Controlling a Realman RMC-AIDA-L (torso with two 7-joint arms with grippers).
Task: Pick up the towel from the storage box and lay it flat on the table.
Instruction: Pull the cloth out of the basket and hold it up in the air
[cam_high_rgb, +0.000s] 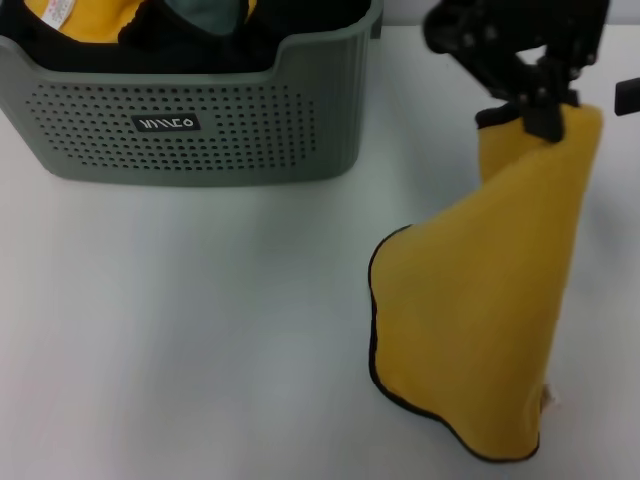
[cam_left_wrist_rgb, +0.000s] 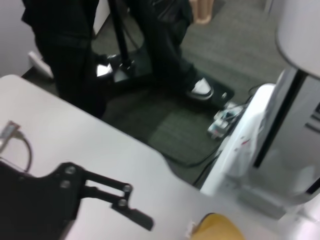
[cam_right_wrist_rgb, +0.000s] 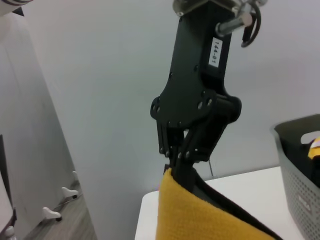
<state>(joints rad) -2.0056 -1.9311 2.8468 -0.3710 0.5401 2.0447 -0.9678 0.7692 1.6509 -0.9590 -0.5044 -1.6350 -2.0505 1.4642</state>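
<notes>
— What's the left gripper (cam_high_rgb: 545, 112) doing?

— Its jaws are clenched on the top corner of the towel (cam_high_rgb: 480, 330). I see the same pinch from the right wrist, the cloth bunched between the fingers and falling away below them.

— So it's out of the box?

— Yes. The towel hangs in a cone to the right of the storage box (cam_high_rgb: 200, 130), well apart from it. Its lower edge seems to touch the table (cam_high_rgb: 200, 350) near me, though I can't be sure how much rests there.

— What's left?

— The laying. I judge the pick-up done and the spread not yet begun: the cloth is folded on itself, not flat. More yellow cloth sits inside the box.

— And the right gripper (cam_left_wrist_rgb: 132, 210)?

— Off to the side over the table, jaws released, holding nothing.
</notes>
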